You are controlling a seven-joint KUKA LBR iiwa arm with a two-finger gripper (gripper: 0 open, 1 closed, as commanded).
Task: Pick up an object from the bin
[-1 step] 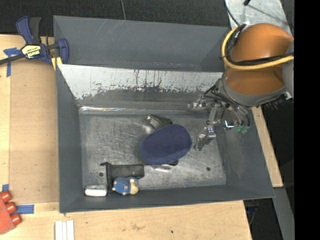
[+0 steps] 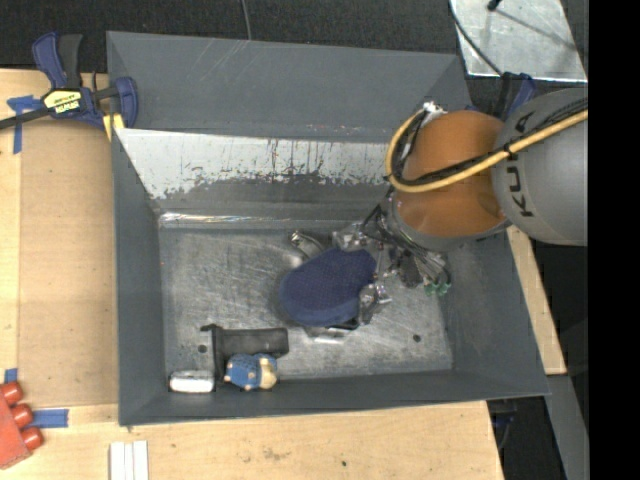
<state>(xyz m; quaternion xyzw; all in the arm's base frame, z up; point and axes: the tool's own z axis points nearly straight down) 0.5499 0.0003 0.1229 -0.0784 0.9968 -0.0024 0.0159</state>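
Gripper (image 2: 380, 283) low at the right edge of a blue lump (image 2: 322, 288) in mid-bin.

The lump is dark navy, rounded and soft-looking, like bunched cloth or a small cushion. It lies on the floor of the bin (image 2: 140, 268), near the middle and a little to the right. The gripper, under the orange wrist cover (image 2: 450, 183), sits right against its right side; whether it is spread or pressed together cannot be told. Well apart, at the front left, lie a black block (image 2: 248, 341), a blue-and-yellow figure (image 2: 250, 371) and a white piece (image 2: 192, 381).
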